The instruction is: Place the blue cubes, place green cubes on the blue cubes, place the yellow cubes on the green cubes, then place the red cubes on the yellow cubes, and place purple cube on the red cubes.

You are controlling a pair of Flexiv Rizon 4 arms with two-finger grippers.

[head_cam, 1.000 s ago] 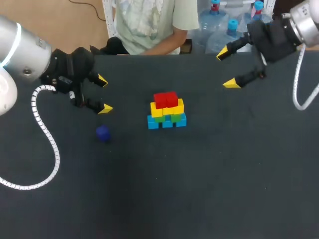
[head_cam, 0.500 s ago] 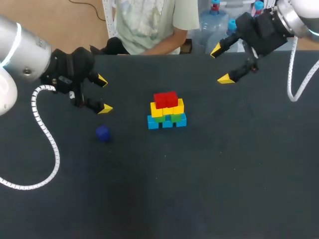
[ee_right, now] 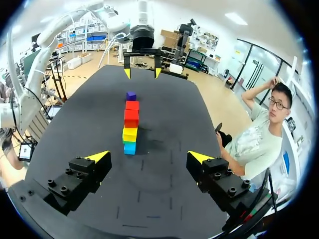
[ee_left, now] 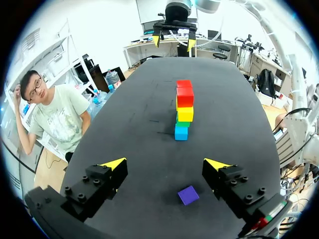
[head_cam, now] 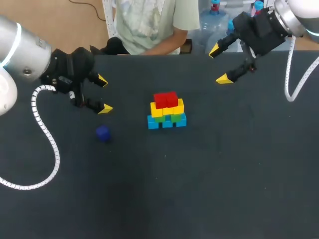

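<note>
A stack of cubes [head_cam: 167, 111] stands mid-table: blue at the base, green above, then yellow, with red on top. Both wrist views show the stack [ee_left: 183, 110] [ee_right: 130, 126] ahead of the fingers. A lone purple cube [head_cam: 102, 133] lies left of the stack, just below my left gripper [head_cam: 103, 94], and appears between and slightly under its fingers as the purple cube [ee_left: 188, 195]. My left gripper [ee_left: 164, 164] is open and holds nothing. My right gripper [head_cam: 219, 64] hovers open near the table's far right edge, well away from the stack. The right gripper [ee_right: 149, 158] is empty.
A person sits behind the table's far edge, hands off the table. The dark tabletop [head_cam: 199, 179] carries nothing else. White cable loops hang from both arms, the left one [head_cam: 45, 139] trailing over the table's left side.
My right arm has barely moved, staying near the far right edge of the table, away from the stack. The left arm, the stack and the purple cube stayed put.
</note>
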